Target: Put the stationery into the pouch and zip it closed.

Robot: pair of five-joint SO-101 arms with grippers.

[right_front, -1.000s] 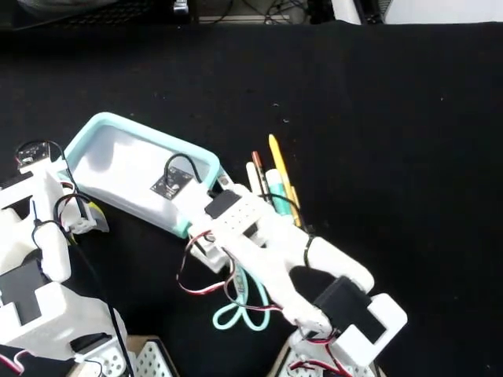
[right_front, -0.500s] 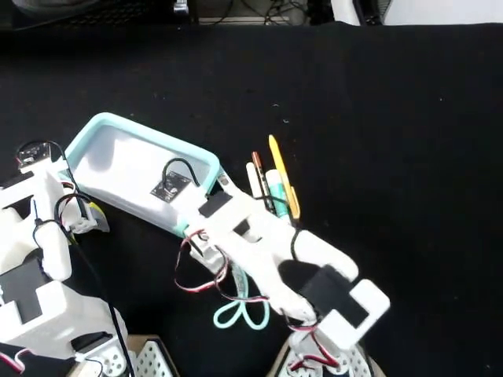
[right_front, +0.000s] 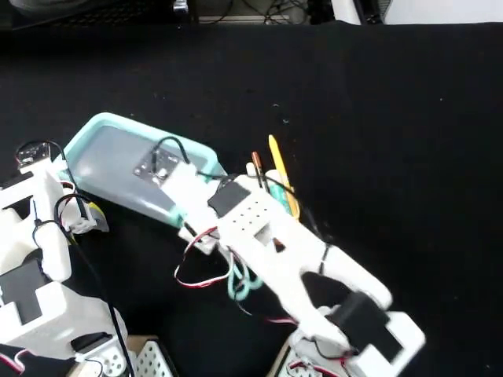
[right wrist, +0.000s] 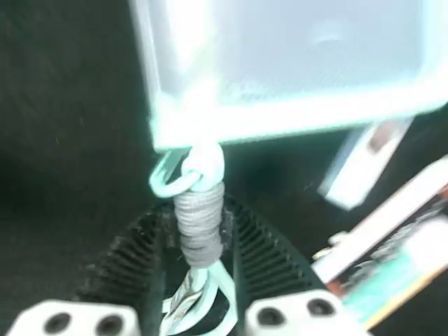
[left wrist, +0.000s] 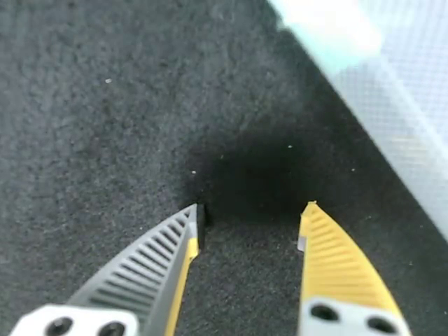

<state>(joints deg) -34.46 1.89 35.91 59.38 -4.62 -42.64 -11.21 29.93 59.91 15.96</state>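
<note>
The pouch (right_front: 110, 161), translucent with a teal rim, lies left of centre on the black cloth. My right arm (right_front: 259, 236) stretches over its near right end. In the right wrist view the right gripper (right wrist: 199, 210) is shut on the grey-wrapped zipper pull cord (right wrist: 199, 224) at the pouch's corner (right wrist: 280, 63). The stationery (right_front: 275, 173), several pens and markers, lies on the cloth just right of the pouch, partly under the arm, and shows as stationery (right wrist: 392, 231) beside the gripper. My left gripper (left wrist: 252, 213) hangs open over bare cloth near a pouch edge (left wrist: 392, 91).
A teal cord loop (right_front: 240, 283) trails under the right arm. The left arm's white body (right_front: 39, 259) fills the near left corner, its gripper (right_front: 82, 218) just off the pouch's left end. Black cloth stretches open at the back and right.
The right arm has moved up and left over the pouch, and the teal cord loop has been drawn up with it. The left arm has kept still.
</note>
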